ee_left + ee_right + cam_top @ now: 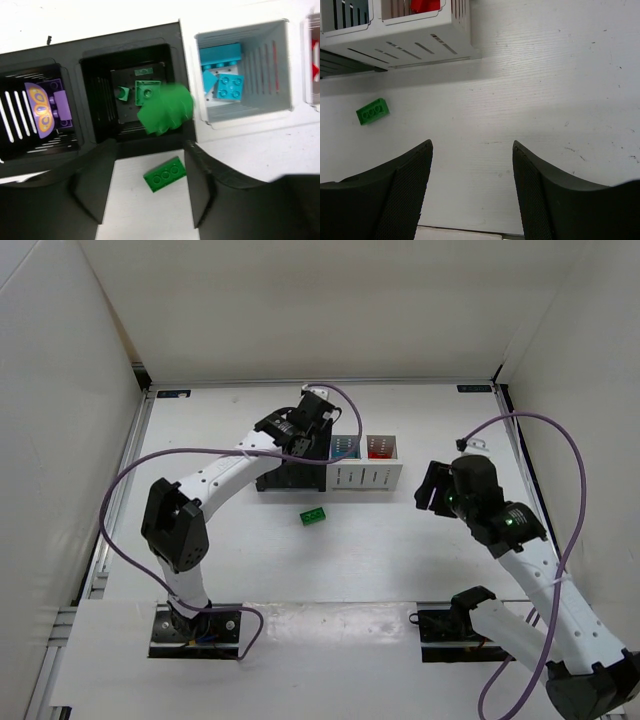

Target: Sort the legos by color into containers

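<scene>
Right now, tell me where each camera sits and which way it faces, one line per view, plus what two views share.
Top external: above and behind the arm bases, looking down on the table, both arms and the bin row.
Left wrist: on the left gripper, looking down into the bin row; both its fingers show.
Right wrist: on the right gripper, facing the table by the bin row; both its fingers show.
Shared: all three see the loose green brick.

I see four joined bins (365, 478) mid-frame, two black and two white. Left to right they hold purple bricks (60, 107), green bricks (147, 91), teal bricks (227, 85) and red bricks (379, 448). A blurred green piece (165, 112) overlaps the green bin. A loose green brick (313, 516) lies flat just below the row.
</scene>
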Motion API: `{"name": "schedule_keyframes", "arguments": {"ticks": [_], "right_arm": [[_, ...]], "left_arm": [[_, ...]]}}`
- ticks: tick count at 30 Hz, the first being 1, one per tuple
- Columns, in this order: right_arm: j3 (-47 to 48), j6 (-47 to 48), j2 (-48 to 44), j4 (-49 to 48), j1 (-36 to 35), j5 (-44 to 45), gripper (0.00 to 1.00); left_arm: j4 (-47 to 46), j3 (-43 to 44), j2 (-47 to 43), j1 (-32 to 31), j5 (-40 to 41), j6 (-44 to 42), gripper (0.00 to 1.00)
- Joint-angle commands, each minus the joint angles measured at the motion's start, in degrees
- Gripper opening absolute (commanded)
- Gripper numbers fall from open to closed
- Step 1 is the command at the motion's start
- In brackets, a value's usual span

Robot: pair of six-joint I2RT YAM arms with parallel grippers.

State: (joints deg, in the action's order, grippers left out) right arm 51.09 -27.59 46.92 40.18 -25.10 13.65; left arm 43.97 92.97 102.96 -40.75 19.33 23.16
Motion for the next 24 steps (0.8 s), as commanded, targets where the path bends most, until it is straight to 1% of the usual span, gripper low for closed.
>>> {"name": "schedule_keyframes", "arguments": {"ticks": [1,8,10,11,12,13,14,15,16,17,18,19,20,21,22,23,24], "right_arm": [[1.12,1.14,-1.48,0.24,-0.21,-0.03,0.68],[1.38,1.76,-2.44,0.33,-1.43,-0.12,0.68],[1.82,1.58,-2.18,0.77,-3.10,1.38,0.68],[1.91,1.49,-2.18,0.86,-3.63,1.55,0.68],[1.82,1.84,-2.27,0.86,-4.07,1.64,0.68],[1.82,2.19,-2.09,0.69,-5.99,1.30,0.68],[1.99,3.76,-1.66,-0.10,-6.79,1.03,0.68],[2.17,4.30,-0.78,-0.37,-9.67,0.42,0.68],[2.43,4.83,0.62,-0.63,-10.92,0.24,0.68],[3.22,3.79,1.42,-0.20,-12.24,2.24,0.68],[3.83,2.99,3.43,-0.37,-15.12,3.39,0.68],[4.02,1.07,4.32,-0.89,-18.37,4.62,0.68],[4.28,0.18,7.46,-1.42,-19.97,6.89,0.68],[4.63,0.00,8.71,-3.95,-23.64,7.87,0.68],[4.81,-0.53,9.94,-4.49,-25.24,8.41,0.70],[5.42,-1.31,14.56,-4.94,-29.17,9.98,0.70],[6.03,-1.76,16.17,-7.46,-30.00,9.99,0.71]], "left_arm": [[2.53,3.18,-1.09,1.64,-2.19,-0.13,0.69],[1.83,0.38,-5.83,1.73,-2.81,0.13,0.69],[1.30,-0.68,-7.93,1.73,-2.37,0.13,0.71],[1.30,-1.38,-9.34,1.64,-2.37,0.13,0.75],[1.56,-2.17,-10.92,1.64,-1.93,0.48,0.75],[2.00,-2.87,-11.81,1.64,-1.93,0.57,0.75],[2.18,-3.66,-12.95,1.64,-1.93,1.18,0.78],[2.18,-6.80,-16.79,1.64,-1.93,1.54,0.81],[2.09,-8.23,-18.39,1.73,-1.93,1.71,0.87],[2.09,-12.94,-23.54,1.64,-1.67,3.19,1.00],[2.18,-14.64,-23.59,1.64,-1.32,4.08,1.00],[4.09,-16.14,-27.42,1.73,-0.18,6.52,1.00],[4.89,-19.46,-31.29,1.73,0.61,7.51,1.00],[6.73,-21.23,-33.24,1.64,0.88,9.26,1.00],[7.97,-26.12,-39.52,1.55,2.19,12.15,1.00],[9.89,-27.82,-41.85,1.12,2.46,13.48,1.00],[12.00,-29.41,-44.14,1.11,2.55,16.71,1.00]]}}
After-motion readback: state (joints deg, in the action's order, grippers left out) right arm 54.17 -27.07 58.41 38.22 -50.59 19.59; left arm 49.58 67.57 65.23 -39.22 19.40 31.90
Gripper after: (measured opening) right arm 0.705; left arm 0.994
